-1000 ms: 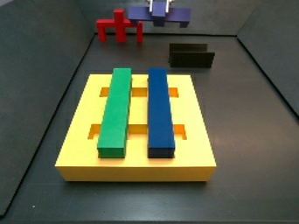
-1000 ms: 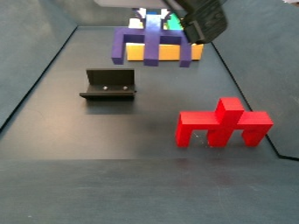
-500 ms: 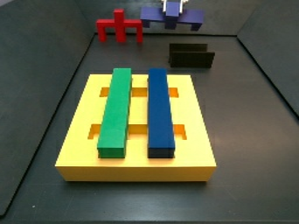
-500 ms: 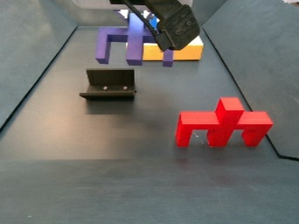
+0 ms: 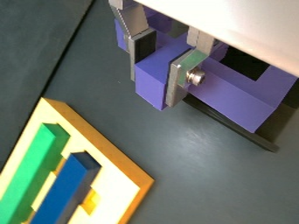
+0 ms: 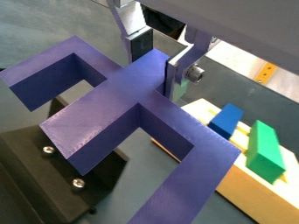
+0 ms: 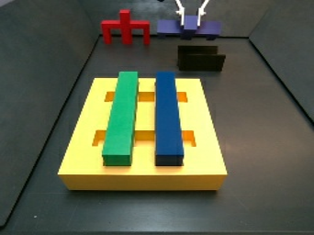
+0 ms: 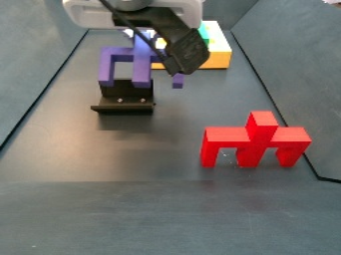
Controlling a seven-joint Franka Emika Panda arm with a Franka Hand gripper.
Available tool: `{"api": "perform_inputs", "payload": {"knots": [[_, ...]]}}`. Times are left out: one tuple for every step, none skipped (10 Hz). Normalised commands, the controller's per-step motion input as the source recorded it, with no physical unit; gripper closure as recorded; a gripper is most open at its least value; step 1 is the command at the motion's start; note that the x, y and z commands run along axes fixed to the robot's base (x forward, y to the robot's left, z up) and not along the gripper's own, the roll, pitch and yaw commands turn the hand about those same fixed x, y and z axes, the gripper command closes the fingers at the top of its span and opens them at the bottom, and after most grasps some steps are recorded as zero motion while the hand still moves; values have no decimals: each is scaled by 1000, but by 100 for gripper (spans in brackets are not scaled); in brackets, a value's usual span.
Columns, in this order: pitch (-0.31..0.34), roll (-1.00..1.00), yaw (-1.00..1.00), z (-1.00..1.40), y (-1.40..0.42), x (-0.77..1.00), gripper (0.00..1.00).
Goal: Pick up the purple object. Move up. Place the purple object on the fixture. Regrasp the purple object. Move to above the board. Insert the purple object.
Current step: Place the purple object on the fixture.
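We start w/ the biggest item: the large yellow rectangular board [image 7: 141, 138] w/ slots, lying on the dark desk [image 7: 50, 110] and carrying a long green bar [image 7: 120, 115] and a long blue bar [image 7: 168, 117]. It sits well apart from the action.

Next, the purple blocky arch-shaped piece [image 6: 128, 101]: wide body, legs, raised central stub. In a side view it hangs just over the small, near-black, box-like fixture [image 8: 123, 100], legs pointing down; we can't tell whether it touches the fixture yet. We judge it rigid, prob. a light plastic or printed part, w/ smooth flat faces, so not fragile but liable to slip or swing if held off-centre. The central stub looks like the sensible hold: flat parallel sides, near the middle of the mass.

That's where the jaws [image 5: 163, 70] are now: both wrist views show the silver plates closed on the stub, gripping the purple piece above the fixture.

The red pronged piece [image 8: 256, 141] stands well apart on the desk, untouched.

Hard to make out: in a side view [image 7: 188, 27] the purple piece is small and far off, partly overlapping the fixture behind it. The fixture's seating surface is mostly hidden under the purple body in one wrist view. The far pad contact isn't visible.
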Motion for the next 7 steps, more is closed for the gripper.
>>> {"api": "perform_inputs", "payload": {"knots": [[0, 0, 69, -160, 0, 920, 100], [0, 0, 57, -169, 0, 920, 100], [0, -43, 0, -280, 0, 703, 100], [0, 0, 0, -311, 0, 591, 100], [-14, -9, 0, -300, 0, 406, 100], [-66, -43, 0, -303, 0, 237, 100], [-46, 0, 14, -297, 0, 177, 100]]}}
